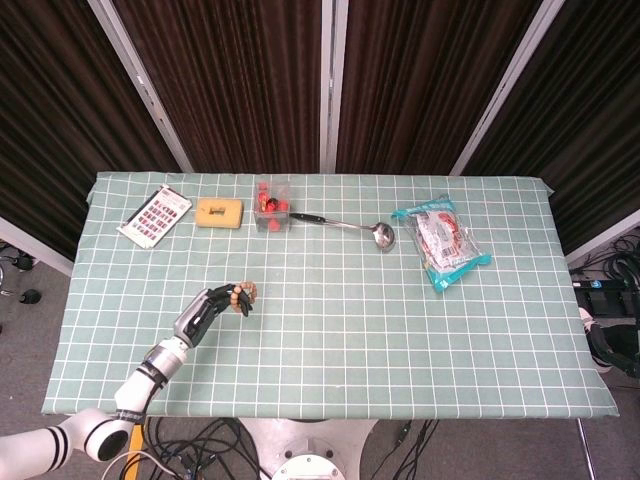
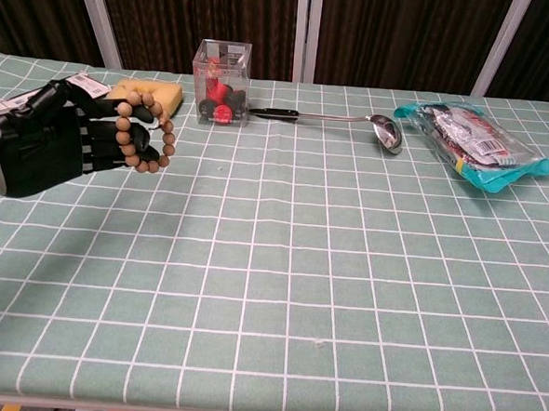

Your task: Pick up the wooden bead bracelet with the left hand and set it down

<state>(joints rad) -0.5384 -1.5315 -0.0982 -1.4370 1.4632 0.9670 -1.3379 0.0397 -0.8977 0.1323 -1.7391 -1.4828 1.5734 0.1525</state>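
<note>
Left hand [image 2: 59,146] comes in from about 8 o'clock in the head view [image 1: 205,310], forearm angled up toward 2 o'clock across the near-left part of the table. It's raised off the surface, dark fingers [image 2: 120,145] curled and pointing toward 3 o'clock in the chest view, gripping something. Right hand doesn't show in either camera.
</note>
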